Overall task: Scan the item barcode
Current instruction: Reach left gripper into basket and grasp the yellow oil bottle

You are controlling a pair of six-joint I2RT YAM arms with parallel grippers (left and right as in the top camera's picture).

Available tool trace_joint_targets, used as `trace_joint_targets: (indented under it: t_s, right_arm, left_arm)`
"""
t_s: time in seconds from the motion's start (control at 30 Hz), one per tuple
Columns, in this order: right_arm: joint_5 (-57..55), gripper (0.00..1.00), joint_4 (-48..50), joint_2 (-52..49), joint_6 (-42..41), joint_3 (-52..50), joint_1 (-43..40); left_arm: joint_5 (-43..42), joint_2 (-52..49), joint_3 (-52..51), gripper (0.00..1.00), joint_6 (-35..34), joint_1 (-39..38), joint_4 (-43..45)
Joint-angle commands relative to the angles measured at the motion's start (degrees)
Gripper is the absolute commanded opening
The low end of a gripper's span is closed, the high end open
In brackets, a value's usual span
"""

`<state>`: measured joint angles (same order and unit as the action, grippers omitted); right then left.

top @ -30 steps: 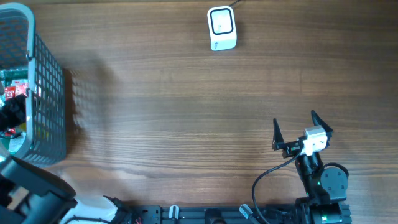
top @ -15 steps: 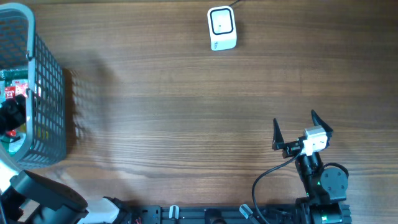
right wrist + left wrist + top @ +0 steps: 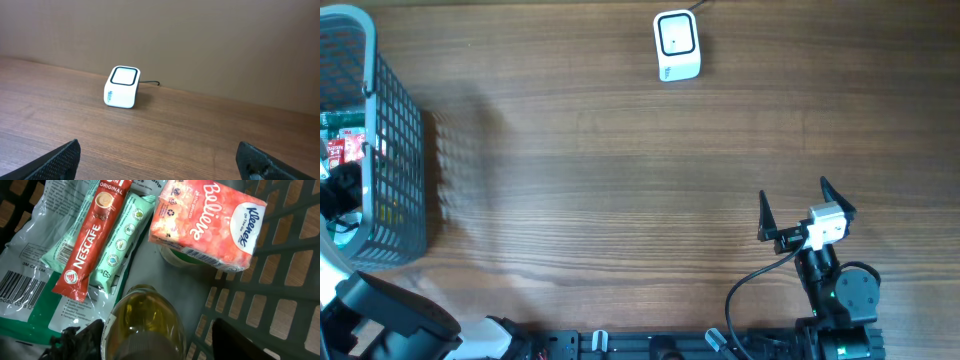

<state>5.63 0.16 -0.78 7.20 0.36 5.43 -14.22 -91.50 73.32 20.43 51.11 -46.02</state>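
Observation:
My left gripper (image 3: 155,342) is down inside the grey basket (image 3: 395,150) at the table's left edge, its jaws either side of a clear bottle of yellow liquid (image 3: 147,317). The left finger sits at the bottle's side. A gap remains between the bottle and the right finger, so the gripper is open. The white barcode scanner (image 3: 676,45) stands at the far middle of the table, also in the right wrist view as the scanner (image 3: 122,87). My right gripper (image 3: 793,195) rests wide open and empty near the front right.
Beside the bottle in the basket lie a red Nescafe stick (image 3: 92,235), a green sachet (image 3: 120,240), an orange Kleenex pack (image 3: 207,222) and a 3M packet with a barcode (image 3: 20,290). The basket's lattice wall (image 3: 260,310) stands close on the right.
My left arm has shifted a little inside the basket. The right arm and the scanner have not moved.

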Motion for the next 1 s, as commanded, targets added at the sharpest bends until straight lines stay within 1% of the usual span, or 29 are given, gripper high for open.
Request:
trace_joint_targets:
  t_s: [0.0, 0.1, 0.23, 0.33, 0.37, 0.4, 0.5, 0.57, 0.7, 0.73, 0.83, 0.97]
  right_arm:
    - [0.87, 1.00, 0.20, 0.50, 0.28, -0.07, -0.04]
    - [0.87, 1.00, 0.20, 0.50, 0.31, -0.07, -0.04]
    - [0.87, 1.00, 0.20, 0.50, 0.31, -0.07, -0.04]
    - [0.87, 1.00, 0.20, 0.50, 0.31, -0.07, -0.04]
    - [0.87, 1.00, 0.20, 0.50, 0.31, -0.07, -0.04]
    - [0.87, 1.00, 0.20, 0.50, 0.31, -0.07, -0.04]
    - [0.87, 1.00, 0.20, 0.50, 0.31, -0.07, -0.04]
    - [0.87, 1.00, 0.20, 0.50, 0.28, -0.07, -0.04]
    - [0.87, 1.00, 0.20, 0.50, 0.31, -0.07, -0.04]
    - [0.87, 1.00, 0.20, 0.50, 0.31, -0.07, -0.04]
    - [0.87, 1.00, 0.20, 0.50, 0.31, -0.07, -0.04]
    - [0.87, 1.00, 0.20, 0.50, 0.31, -0.07, -0.04]
  left_arm:
    - [0.83, -0.44, -1.44, 0.64, 0.04, 0.24, 0.20]
    - [2.93, -0.44, -2.08, 0.64, -0.33, 0.24, 0.46]
    - [2.93, -0.44, -2.08, 0.57, -0.35, 0.24, 1.01]
    - [2.91, -0.44, -2.08, 0.43, -0.31, 0.22, 1.77]
    - [2.69, -0.44, -2.08, 0.34, -0.31, 0.22, 2.14]
    - [2.67, -0.44, -2.05, 0.30, -0.31, 0.22, 2.32]
    - [1.64, -0.31, -2.05, 0.28, -0.33, 0.22, 2.62]
    - [0.07, 0.59, -1.70, 0.23, -0.33, 0.22, 2.89]
    - [0.13, 5.01, 0.35, 0.21, -0.83, 0.22, 4.28]
    - [0.13, 7.10, 1.18, 0.19, -2.64, 0.22, 5.25]
    - [0.13, 11.80, 2.99, 0.18, -5.55, 0.22, 8.02]
    - [0.11, 21.64, 6.10, 0.15, -11.37, 0.11, 16.15]
